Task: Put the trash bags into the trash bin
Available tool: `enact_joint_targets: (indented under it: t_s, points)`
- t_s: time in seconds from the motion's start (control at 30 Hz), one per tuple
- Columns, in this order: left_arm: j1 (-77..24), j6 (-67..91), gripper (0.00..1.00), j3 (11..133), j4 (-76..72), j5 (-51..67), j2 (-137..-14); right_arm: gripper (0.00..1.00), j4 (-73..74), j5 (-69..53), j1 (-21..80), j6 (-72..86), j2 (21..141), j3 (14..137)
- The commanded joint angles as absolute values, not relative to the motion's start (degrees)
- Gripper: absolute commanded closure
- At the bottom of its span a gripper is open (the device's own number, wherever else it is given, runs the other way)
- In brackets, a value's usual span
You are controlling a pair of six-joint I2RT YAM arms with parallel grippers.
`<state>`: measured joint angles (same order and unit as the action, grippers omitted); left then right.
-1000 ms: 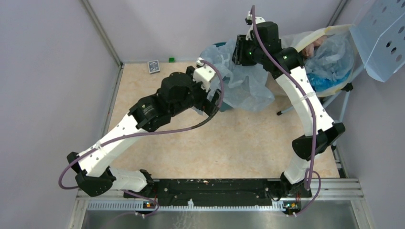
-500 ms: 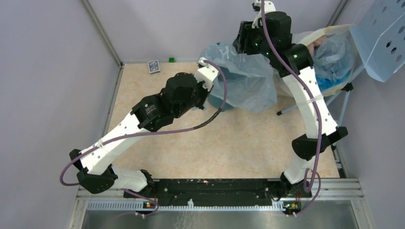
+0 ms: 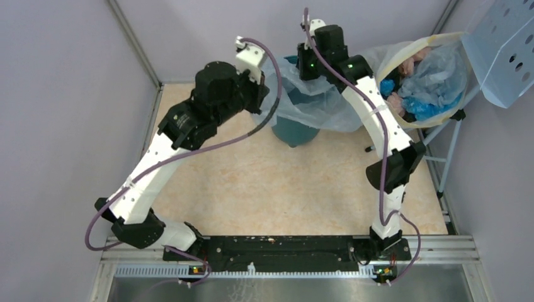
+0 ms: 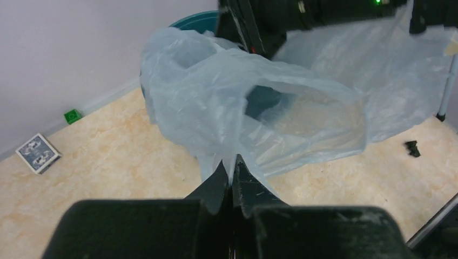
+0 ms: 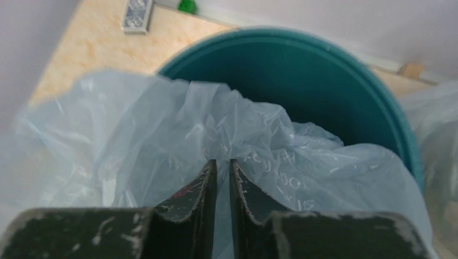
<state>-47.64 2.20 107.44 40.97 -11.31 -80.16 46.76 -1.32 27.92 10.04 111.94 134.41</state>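
Observation:
The pale-blue trash bag (image 3: 318, 104) hangs spread open over the dark-teal trash bin (image 3: 295, 133) at the back of the table. My left gripper (image 4: 232, 163) is shut on a pinch of the bag's (image 4: 254, 116) near edge and holds it up in front of the bin (image 4: 197, 20). Over the bin's (image 5: 329, 81) mouth, my right gripper (image 5: 221, 163) is shut on the plain film of the bag (image 5: 248, 135). In the top view the left gripper (image 3: 262, 95) is at the bag's left edge and the right gripper (image 3: 303, 70) at its far edge.
A big yellowish sack (image 3: 434, 72) stuffed with blue and pink bags hangs on a stand at the right, under a perforated blue panel (image 3: 504, 50). A card deck (image 4: 38, 153) and a green cube (image 4: 72, 115) lie by the back wall. A small black piece (image 4: 412, 148) lies on the table.
The left gripper shut on the bag's edge and rose toward the back left. The right arm swung left and its jaws closed on the film. The lifted bag uncovers the bin's side.

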Motion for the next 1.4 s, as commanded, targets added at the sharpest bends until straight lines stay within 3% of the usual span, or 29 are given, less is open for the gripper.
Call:
enact_joint_targets:
  t_s: [0.0, 0.2, 0.33, 0.8, 1.03, 1.37]
  points:
    - [-37.7, 6.8, 1.0, 111.6, 39.9, 5.3, -83.9, 0.88, 46.1, -0.5, 27.2, 9.6, 113.6, 132.3]
    - [-32.2, 8.5, 1.0, 119.6, 40.5, 13.3, -93.7, 0.91, 50.4, 2.9, 26.4, 9.6, 119.9, 141.2]
    - [-30.1, 10.5, 1.0, 121.0, 38.4, 17.2, -97.7, 0.77, 52.2, 2.8, 25.5, 9.0, 118.9, 148.1]
    - [-24.6, 15.8, 1.0, 124.8, 40.7, 22.1, -101.5, 0.29, 50.1, 0.2, 25.0, 8.0, 90.0, 129.8]
    - [-23.4, 17.0, 1.0, 124.4, 40.7, 24.6, -100.6, 0.25, 48.2, 1.6, 25.0, 8.7, 78.8, 113.3]
    - [-21.6, 18.1, 1.0, 123.6, 40.7, 25.5, -99.4, 0.32, 50.5, 2.8, 25.0, 9.3, 78.8, 107.2]
